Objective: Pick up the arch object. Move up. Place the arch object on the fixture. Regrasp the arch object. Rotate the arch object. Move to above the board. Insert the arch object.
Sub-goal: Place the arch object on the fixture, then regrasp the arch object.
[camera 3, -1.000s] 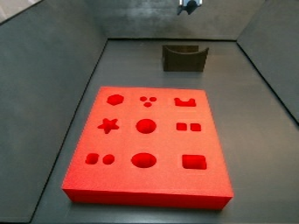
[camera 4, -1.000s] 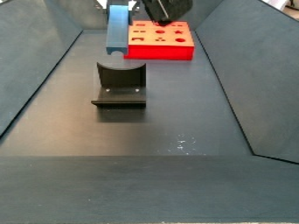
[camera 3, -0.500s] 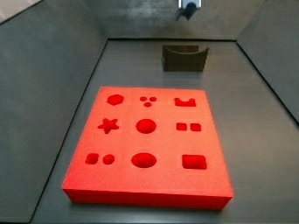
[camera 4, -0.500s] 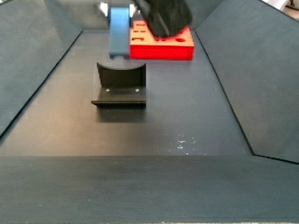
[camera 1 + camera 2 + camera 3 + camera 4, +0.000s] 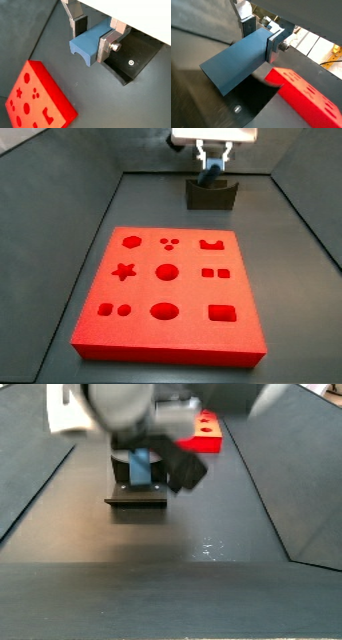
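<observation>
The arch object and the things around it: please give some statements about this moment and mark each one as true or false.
1. The gripper holds the arch object between its fingers. True.
2. The arch object lies in a cutout of the board. False: it is in the gripper, over the fixture, away from the board.
3. The gripper is above the fixture, as a side view shows. True.
4. The board is blue. False: it is bright red-orange.
5. The board has a star-shaped cutout. True.
6. The fixture stands on top of the board. False: it stands on the floor beyond the board's end.
</observation>
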Controlling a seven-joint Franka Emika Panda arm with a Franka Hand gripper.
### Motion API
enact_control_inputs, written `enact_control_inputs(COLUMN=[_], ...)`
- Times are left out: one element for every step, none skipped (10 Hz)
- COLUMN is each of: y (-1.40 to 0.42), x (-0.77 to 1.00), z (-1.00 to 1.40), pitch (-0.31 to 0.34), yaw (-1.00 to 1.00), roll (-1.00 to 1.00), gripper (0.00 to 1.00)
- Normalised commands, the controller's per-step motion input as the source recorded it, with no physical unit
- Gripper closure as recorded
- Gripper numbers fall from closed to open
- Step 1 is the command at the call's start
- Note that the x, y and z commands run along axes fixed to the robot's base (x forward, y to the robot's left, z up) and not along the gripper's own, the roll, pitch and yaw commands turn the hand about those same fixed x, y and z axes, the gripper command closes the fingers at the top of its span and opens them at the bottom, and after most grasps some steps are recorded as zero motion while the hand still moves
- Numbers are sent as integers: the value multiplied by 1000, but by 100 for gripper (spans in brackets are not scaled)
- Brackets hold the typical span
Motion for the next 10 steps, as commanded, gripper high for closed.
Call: enact_control_inputs(y=[124, 100, 77, 109, 115, 126, 125, 130, 0, 0], x=[158, 126, 103, 81, 72, 64, 66, 70, 0, 0], z=[-911, -693, -474, -365, -358, -359, -356, -346, 0, 1000], pitch=[51, 20, 3, -23, -29, -34, -34, -38, 0, -64], yaw=[-234, -224, -200, -169, -161, -152, -151, -132, 0, -10], roll=[-202, -134, -96, -50, -47, -45, -46, -44, 0, 30], gripper=[100, 100, 100, 100, 100, 100, 100, 100, 0, 0])
